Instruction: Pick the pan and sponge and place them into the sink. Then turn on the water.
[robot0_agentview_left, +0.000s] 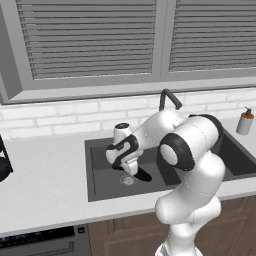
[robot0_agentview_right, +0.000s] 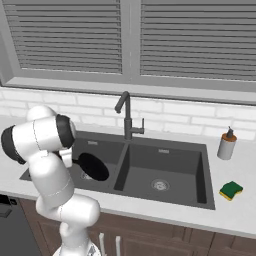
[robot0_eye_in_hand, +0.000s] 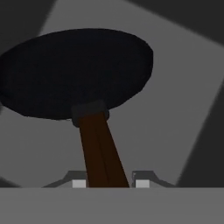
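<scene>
Gripper (robot0_eye_in_hand: 107, 183) closed on the handle (robot0_eye_in_hand: 99, 148) of the pan (robot0_eye_in_hand: 74, 72); in the hand view the reddish-brown handle runs up between the two fingertips (robot0_eye_in_hand: 79, 183) to the black disc. Pan held over the left basin of the sink (robot0_agentview_right: 165, 150), disc tilted, above the basin floor and near the left drain (robot0_agentview_left: 127, 180). Whether it touches the floor cannot be told.

Step in hand, as judged: the first placement, pan into sink. It looks nearly done. Next move likely calls for lowering until the pan rests, then opening the fingers and lifting straight up clear of the handle.

Sponge (robot0_agentview_right: 230, 190) not yet picked. It lies on the counter (robot0_agentview_right: 235, 210) right of the sink, just beside the right rim, near the front edge. Soap bottle (robot0_agentview_right: 227, 145) stands behind it, apart. Faucet (robot0_agentview_right: 127, 117) sits at the back, on the divider line between basins; water not seen running.

Room: the basin walls close in on the pan at left and front, and the divider on its right. The arm's elbow (robot0_agentview_left: 192, 145) hangs over the sink middle. Reaching the sponge means crossing the right basin, with the gooseneck behind the path. Right basin is open for the sponge drop.
</scene>
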